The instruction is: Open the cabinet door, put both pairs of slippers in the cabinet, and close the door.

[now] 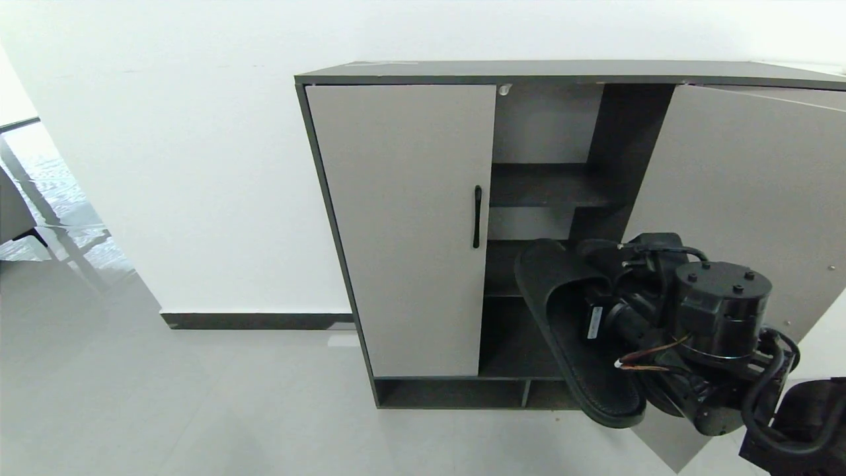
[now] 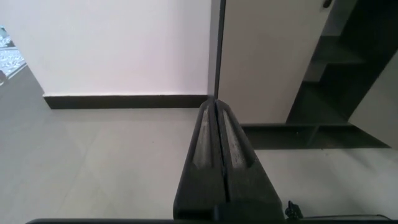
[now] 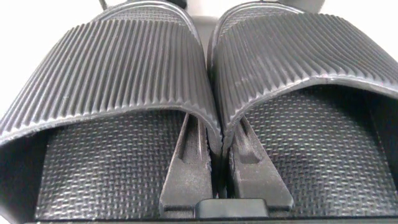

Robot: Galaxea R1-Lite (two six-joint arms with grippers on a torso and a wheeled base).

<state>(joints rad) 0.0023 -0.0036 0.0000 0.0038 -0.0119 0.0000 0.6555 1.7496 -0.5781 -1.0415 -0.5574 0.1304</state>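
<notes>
Plainly, the right gripper (image 3: pixel 216 134) is clamped on the pair of black ribbed rubber slippers (image 3: pixel 124 81). Its fingers (image 3: pixel 185 163) pinch only the two inner side walls, where the straps meet. That is a thin hold on soft, springy material, so a jolt could let one slipper peel out. Seen from the head, the pair hangs at four o'clock, heels low. The toes aim toward eleven o'clock at the open bay of the dark grey flat-topped cabinet (image 1: pixel 529 69). The long pebbled soles could catch a dark shelf (image 1: pixel 548 188) or the edge of the closed pale left door (image 1: pixel 403 225); how near the heels hang to the base I cannot tell. At two o'clock stands the open pale right door (image 1: pixel 740 198). The left gripper (image 2: pixel 216 115) is pressed together on nothing, over the glossy grey floor (image 2: pixel 93 162).
</notes>
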